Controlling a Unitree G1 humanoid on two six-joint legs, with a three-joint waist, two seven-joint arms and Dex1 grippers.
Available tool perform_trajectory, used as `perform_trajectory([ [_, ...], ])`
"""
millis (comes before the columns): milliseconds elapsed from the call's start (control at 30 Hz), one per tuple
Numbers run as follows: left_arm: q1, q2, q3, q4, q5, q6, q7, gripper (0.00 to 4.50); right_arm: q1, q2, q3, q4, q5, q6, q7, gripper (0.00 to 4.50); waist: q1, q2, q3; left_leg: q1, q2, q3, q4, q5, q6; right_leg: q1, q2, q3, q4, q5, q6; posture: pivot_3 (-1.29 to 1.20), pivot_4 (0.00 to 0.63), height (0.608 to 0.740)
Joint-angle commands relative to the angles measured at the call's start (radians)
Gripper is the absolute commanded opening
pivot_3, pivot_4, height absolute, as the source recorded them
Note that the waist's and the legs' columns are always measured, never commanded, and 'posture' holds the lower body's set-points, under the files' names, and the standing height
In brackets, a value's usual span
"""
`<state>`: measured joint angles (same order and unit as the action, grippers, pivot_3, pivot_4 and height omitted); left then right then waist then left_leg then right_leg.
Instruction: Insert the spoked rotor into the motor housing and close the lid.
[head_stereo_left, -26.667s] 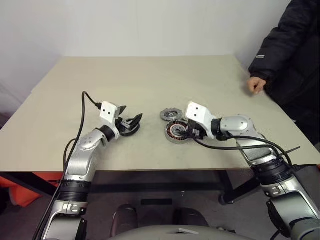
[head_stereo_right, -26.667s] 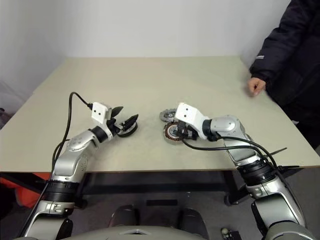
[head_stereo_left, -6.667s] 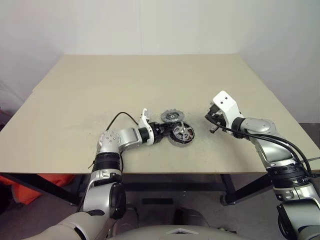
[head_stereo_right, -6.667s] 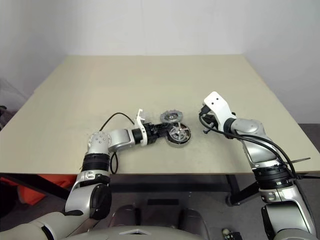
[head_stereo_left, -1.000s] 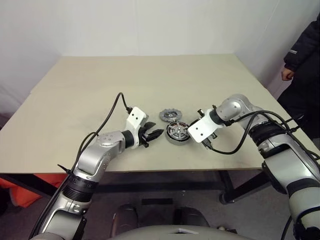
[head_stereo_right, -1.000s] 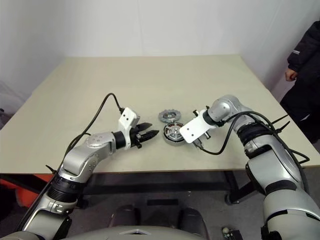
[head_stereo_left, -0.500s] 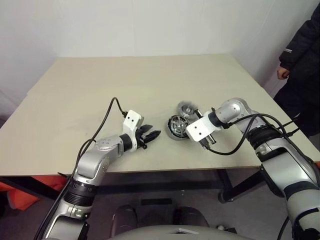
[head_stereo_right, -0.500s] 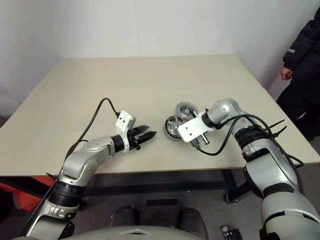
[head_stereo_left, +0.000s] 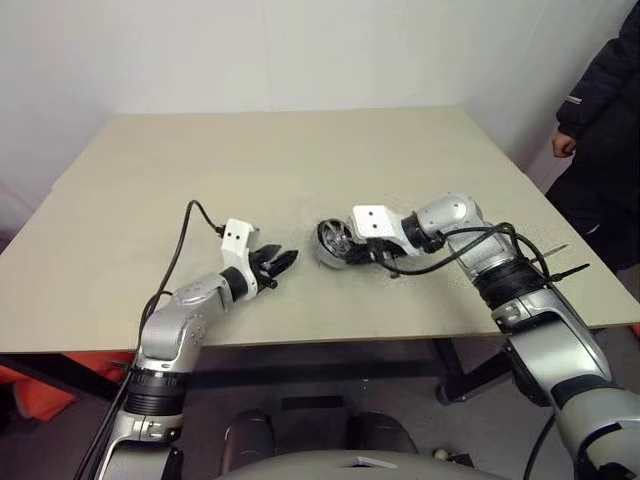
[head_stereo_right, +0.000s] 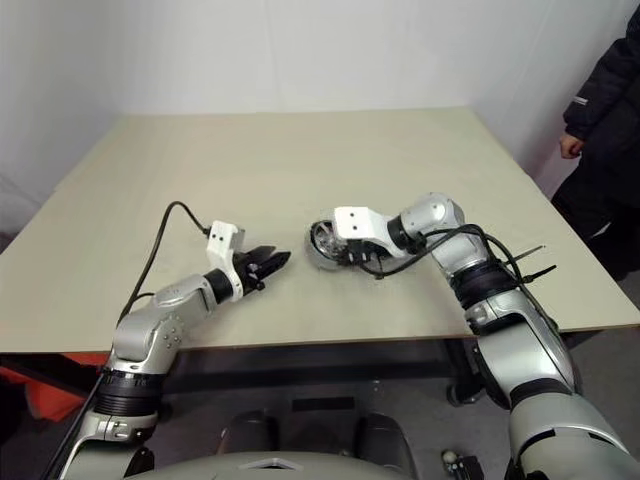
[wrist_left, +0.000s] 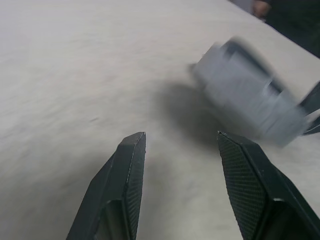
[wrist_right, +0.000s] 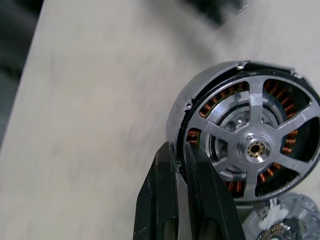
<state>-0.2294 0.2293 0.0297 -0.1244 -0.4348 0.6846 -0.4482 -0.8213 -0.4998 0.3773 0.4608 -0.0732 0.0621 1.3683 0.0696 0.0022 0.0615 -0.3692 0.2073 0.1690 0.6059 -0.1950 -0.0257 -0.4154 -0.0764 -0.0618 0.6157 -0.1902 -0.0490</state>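
While the right gripper (wrist_right: 181, 156) pinches the rim of the housing (wrist_right: 248, 131) at about its 4 o'clock, the rotor (wrist_right: 255, 148) sits inside it, mid-tabletop (head_stereo_left: 300, 160); the left gripper (head_stereo_left: 277, 261), at the housing's 9 o'clock, gapes half open, holding nothing

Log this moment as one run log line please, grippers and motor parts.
left gripper: open, empty | right gripper: shut on motor housing rim, housing tilted | spoked rotor: seated in housing
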Motion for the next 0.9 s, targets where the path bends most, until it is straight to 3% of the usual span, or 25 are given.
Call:
perform_trajectory([
  [33, 0.012, 0.001, 0.043, -0.041, -0.019, -0.009, 0.02, 2.42, -0.038, 0.025, -0.053, -0.081, 0.041, 0.158, -0.052, 0.02, 0.001, 0.0, 0.0, 0.0, 0.0, 0.0, 0.0, 0.0, 0.0, 0.0, 0.0, 0.0, 0.0, 0.0, 0.0, 0.0, 0.0, 0.74],
  [433, 0.065, 0.018, 0.091, -0.095, -0.03, -0.005, 0.051, 2.42, -0.075, 0.172, -0.087, -0.151, 0.112, 0.704, -0.239, 0.02, 0.002, 0.0, 0.0, 0.001, 0.0, -0.001, -0.003, 0.001, -0.003, 0.0, 0.0, 0.0, -0.001, 0.0, 0.0, 0.0, 0.0, 0.74],
  [667, 0.073, 0.017, 0.092, -0.105, -0.026, -0.007, 0.057, 2.42, -0.069, 0.222, -0.089, -0.215, 0.177, 0.908, -0.304, 0.02, 0.002, 0.0, 0.0, 0.001, 0.0, -0.001, -0.006, 0.002, -0.003, 0.0, 0.0, 0.0, -0.003, 0.0, 0.0, 0.0, 0.0, 0.74],
  [900, 0.061, 0.02, 0.094, -0.093, -0.022, -0.013, 0.061, 2.42, -0.033, 0.293, -0.094, -0.157, 0.189, 1.01, -0.443, 0.02, 0.002, 0.0, 0.0, 0.003, 0.0, -0.001, -0.009, 0.003, -0.006, 0.0, 0.0, 0.0, -0.004, 0.0, 0.001, 0.0, 0.0, 0.74],
])
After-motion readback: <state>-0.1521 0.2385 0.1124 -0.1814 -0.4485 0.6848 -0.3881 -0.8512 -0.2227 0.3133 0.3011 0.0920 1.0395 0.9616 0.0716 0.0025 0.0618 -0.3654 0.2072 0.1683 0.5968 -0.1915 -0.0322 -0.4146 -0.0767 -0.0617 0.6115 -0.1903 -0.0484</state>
